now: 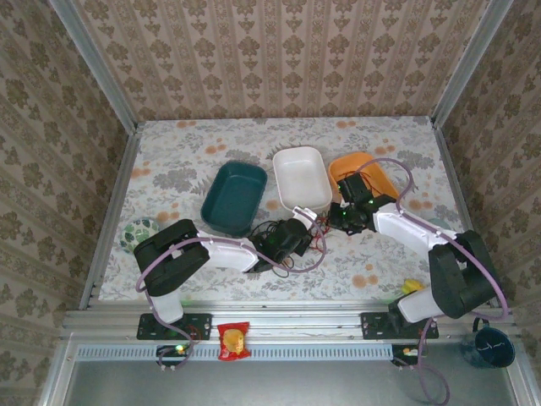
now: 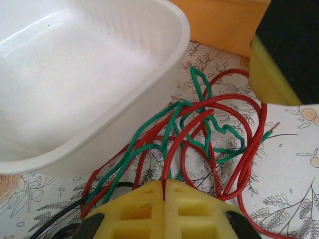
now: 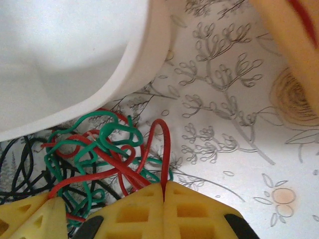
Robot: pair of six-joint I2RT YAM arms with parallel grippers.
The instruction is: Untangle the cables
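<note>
Lying mid-frame in the top view, just below the white tray [image 1: 297, 152], the cables [image 1: 314, 227] form one knot; left gripper [image 2: 164, 185] and right gripper [image 3: 163, 186] each pinch a red strand, jaws together, seemingly to draw it apart

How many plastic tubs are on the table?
3: a teal tub on the left, a white tub in the middle, an orange tub on the right, partly covered by the right arm. None seem hidden.
</note>
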